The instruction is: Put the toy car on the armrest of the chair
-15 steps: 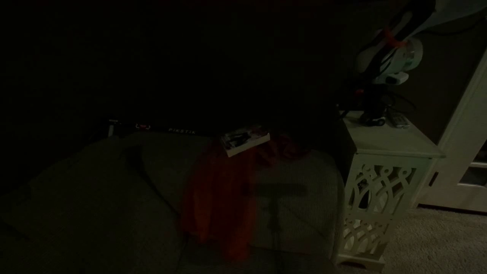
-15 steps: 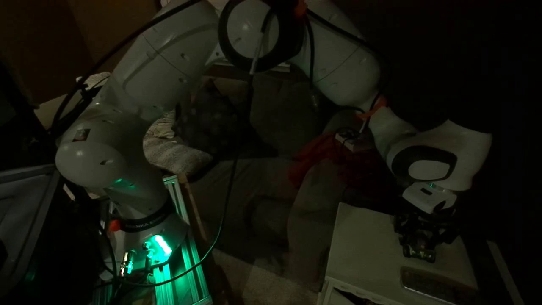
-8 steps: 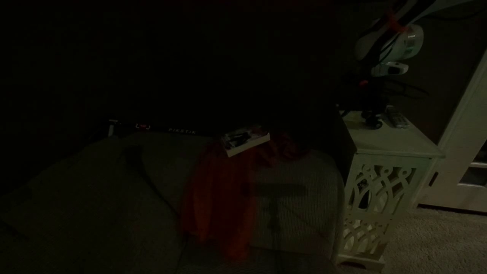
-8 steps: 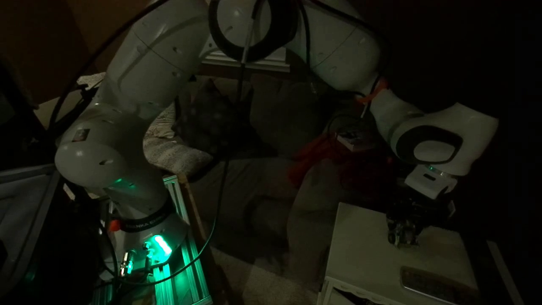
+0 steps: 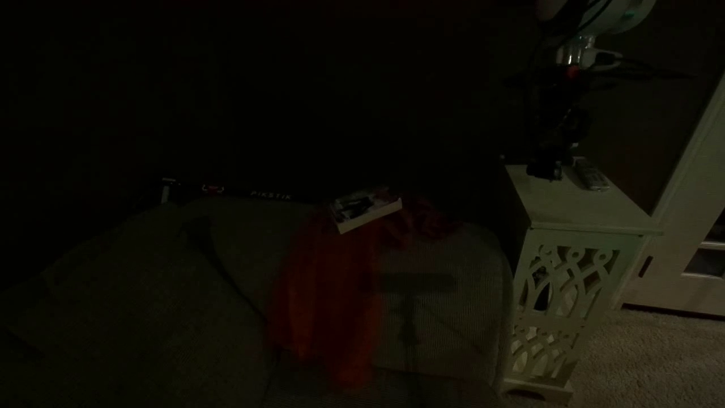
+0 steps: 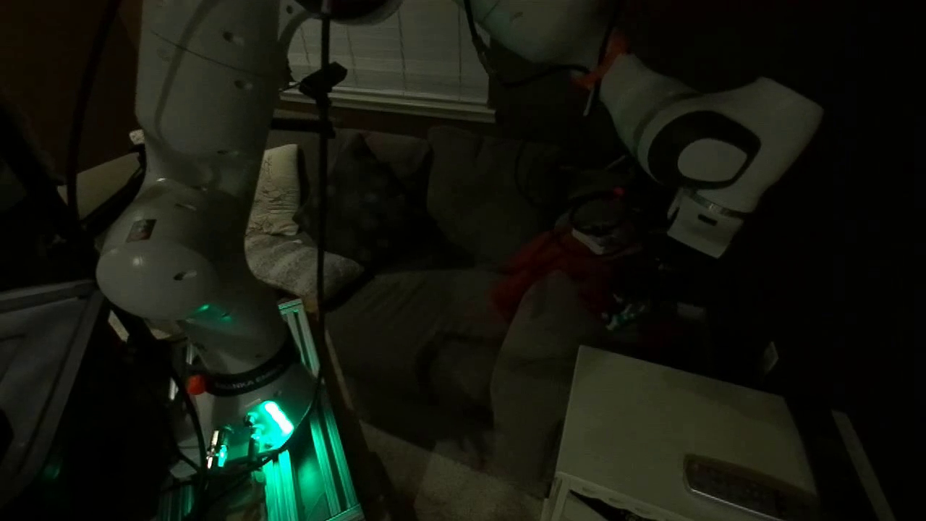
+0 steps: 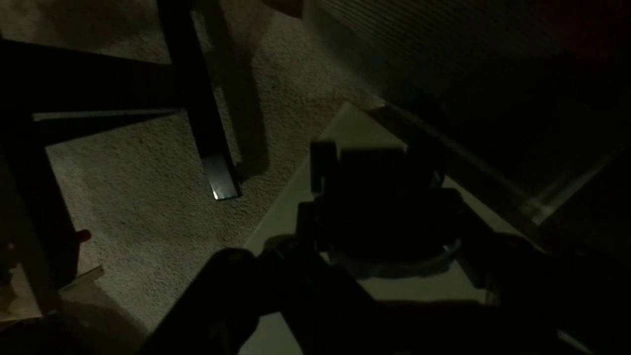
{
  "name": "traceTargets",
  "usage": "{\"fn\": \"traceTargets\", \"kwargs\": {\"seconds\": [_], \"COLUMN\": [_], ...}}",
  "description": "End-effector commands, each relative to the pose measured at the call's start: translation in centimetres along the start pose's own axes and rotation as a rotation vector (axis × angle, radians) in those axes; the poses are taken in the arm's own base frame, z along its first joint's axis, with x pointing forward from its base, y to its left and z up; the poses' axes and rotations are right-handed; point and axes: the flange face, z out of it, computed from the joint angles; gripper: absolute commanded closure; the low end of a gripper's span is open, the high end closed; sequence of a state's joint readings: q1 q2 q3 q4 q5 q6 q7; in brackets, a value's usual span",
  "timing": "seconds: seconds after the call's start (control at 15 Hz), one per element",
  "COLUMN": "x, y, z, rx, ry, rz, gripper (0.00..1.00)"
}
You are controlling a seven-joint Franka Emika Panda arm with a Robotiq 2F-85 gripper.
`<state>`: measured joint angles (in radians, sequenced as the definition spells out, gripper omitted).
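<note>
Tool: my black two-fingered gripper (image 7: 389, 222) is clenched on the dark wheeled toy car (image 6: 626, 312). The wrist view gives both mostly in silhouette; exact finger contact is too dark to read. Car position: in the air, raised off the white wooden side table (image 5: 589, 209) with cut-out lattice front, whose pale top lies behind the car in the wrist view. Car tilt: cannot tell. On the table lies a slim grey remote control (image 5: 592, 174). Just beside the table is the grey ribbed-fabric armrest (image 6: 539, 347); the car is apart from it. A red-orange cloth (image 5: 328, 306) drapes over the grey upholstery (image 5: 453, 323), a thick pale-edged book (image 5: 368, 212) resting on it. Left of the book in an exterior view: a black stick lettered PIKSTIK (image 5: 272, 195). Farther out, my jointed white arm (image 6: 210, 130) rises from its green-lit base; beige carpet (image 7: 148, 197) covers the floor.
</note>
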<state>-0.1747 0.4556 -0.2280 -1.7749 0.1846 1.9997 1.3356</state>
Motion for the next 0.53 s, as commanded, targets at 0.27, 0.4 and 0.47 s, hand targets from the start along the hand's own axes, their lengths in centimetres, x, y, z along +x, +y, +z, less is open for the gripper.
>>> {"fn": "traceTargets", "kwargs": {"seconds": [0.27, 0.4, 0.47], "x": [-2.5, -2.5, -2.4], "y": [4.5, 4.7, 4.7], "z": [0.4, 0.5, 0.6], "rx": [-0.136, -0.143, -0.144], "ry": [-0.057, -0.059, -0.059], "rz": [-0.236, -0.245, -0.243], "gripper": [0.58, 0.33, 0.33]}}
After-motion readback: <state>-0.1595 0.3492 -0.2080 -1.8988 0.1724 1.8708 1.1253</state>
